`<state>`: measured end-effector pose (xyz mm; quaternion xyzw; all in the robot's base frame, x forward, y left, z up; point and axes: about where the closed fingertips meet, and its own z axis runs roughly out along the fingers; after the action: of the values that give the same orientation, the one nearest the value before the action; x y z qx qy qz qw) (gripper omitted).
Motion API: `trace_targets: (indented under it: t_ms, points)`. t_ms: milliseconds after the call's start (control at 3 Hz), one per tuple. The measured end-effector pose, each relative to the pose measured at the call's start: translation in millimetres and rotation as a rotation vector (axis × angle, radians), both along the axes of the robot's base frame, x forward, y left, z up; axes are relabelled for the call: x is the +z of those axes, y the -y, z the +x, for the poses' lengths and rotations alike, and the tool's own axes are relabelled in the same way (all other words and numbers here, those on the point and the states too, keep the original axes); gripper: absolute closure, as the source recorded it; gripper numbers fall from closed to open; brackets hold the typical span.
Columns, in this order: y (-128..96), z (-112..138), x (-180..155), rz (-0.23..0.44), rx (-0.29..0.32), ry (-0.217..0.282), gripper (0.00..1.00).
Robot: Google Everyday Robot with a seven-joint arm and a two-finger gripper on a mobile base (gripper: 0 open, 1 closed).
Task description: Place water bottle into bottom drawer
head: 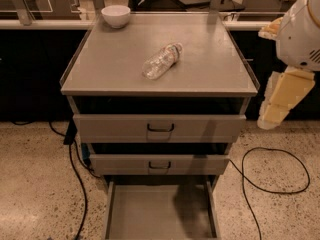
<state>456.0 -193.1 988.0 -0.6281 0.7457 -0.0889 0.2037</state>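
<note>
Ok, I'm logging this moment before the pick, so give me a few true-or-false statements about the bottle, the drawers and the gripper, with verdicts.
1. The small clear crinkled plastic water bottle lies on its side on the grey metal cabinet's top. True.
2. The bottom drawer is shut. False: it is pulled out, with its flat grey floor showing.
3. The white bowl stands at the top's back left corner. True.
4. The gripper holds the water bottle. False: it hangs to the right of the cabinet, apart from the bottle.
</note>
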Motion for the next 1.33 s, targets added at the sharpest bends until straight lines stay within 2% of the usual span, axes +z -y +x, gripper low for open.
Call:
trace_targets:
  t_ms: [333, 667, 1000, 1333]
  points:
    - [-17, 14, 1, 0.028, 0.064, 0.037, 0.0]
    - [-30, 34, 1, 0.063, 0.157, 0.068, 0.0]
    - [-39, 56, -4, 0.089, 0.271, 0.073, 0.0]
    - [-44, 78, -13, 0.11, 0.351, 0.071, 0.0]
